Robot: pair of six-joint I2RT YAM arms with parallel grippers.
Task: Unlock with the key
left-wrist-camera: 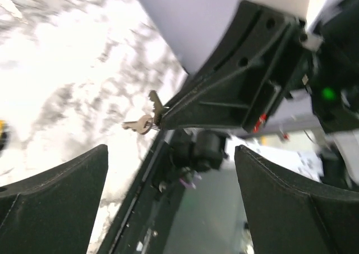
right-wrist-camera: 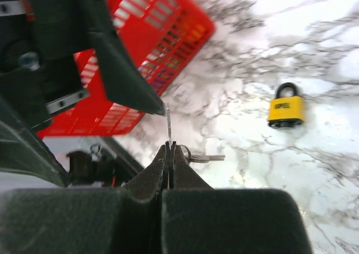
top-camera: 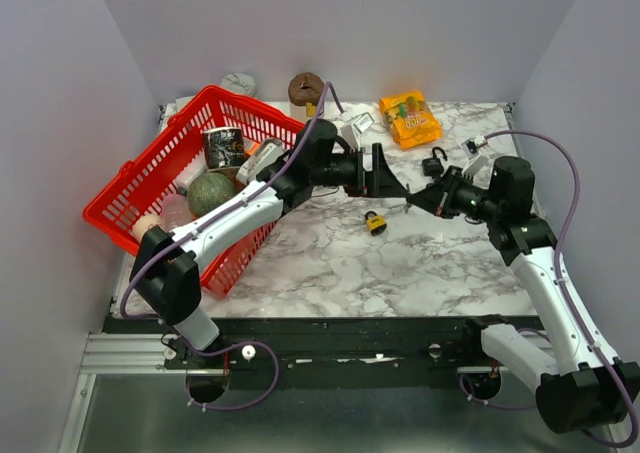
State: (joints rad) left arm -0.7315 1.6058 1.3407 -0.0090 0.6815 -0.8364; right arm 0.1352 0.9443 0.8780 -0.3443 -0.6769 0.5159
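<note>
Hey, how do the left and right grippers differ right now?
The left gripper stands wide open and empty; the right gripper is shut on the key. The left reaches in from the red basket's side, the right from the opposite side. Both hover above the table, tips nearly meeting.

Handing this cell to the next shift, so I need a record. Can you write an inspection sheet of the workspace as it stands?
Surface: marble-pattern table, no spills seen.
Job's things: yellow padlock lies loose mid-table; keys on a ring are held above the table.
Clutter: red basket at the left with several items inside; orange packet, black padlock and brown round item towards the back.
Grippers: left gripper has its fingers wide open, holding nothing; right gripper is shut on the keys.
Cables: purple cable loops along each arm, away from the yellow padlock.
Surroundings: plain walls; metal rail along the dark front edge.
</note>
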